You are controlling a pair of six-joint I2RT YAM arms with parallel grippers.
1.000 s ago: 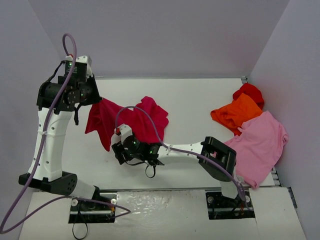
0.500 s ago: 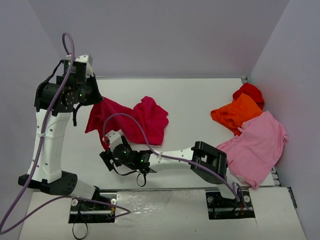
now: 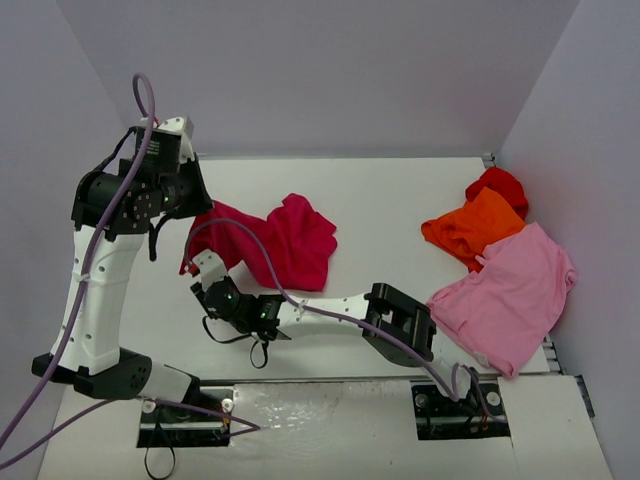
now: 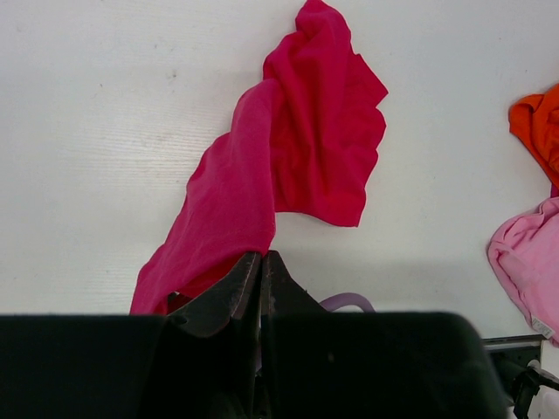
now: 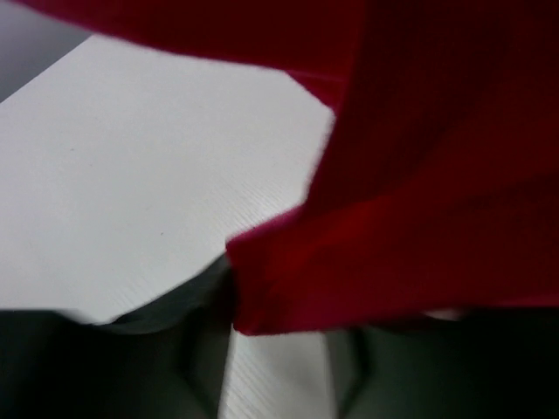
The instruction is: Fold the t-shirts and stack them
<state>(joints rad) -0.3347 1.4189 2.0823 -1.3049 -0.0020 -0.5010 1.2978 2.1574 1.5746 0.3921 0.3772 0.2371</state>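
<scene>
The raspberry-red t-shirt (image 3: 295, 240) runs lengthwise left to right over the counter's (image 3: 400, 200) left half. One end is lifted toward the left edge and the rest lies crumpled near the middle. It is plain, soft, creased cloth. The left fingers (image 4: 229, 297) are pressed together on the raised end. The right fingers (image 5: 205, 349) stand partly apart below the hanging near hem, a cloth corner drooping between them and bare counter showing in the gap. An orange t-shirt (image 3: 475, 228), a bright red t-shirt (image 3: 500, 185) and a pale pink t-shirt (image 3: 515, 295) lie heaped at the right edge.

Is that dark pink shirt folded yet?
Not folded: the raspberry-red shirt is crumpled, one end held up by the left gripper, the rest bunched on the table.
</scene>
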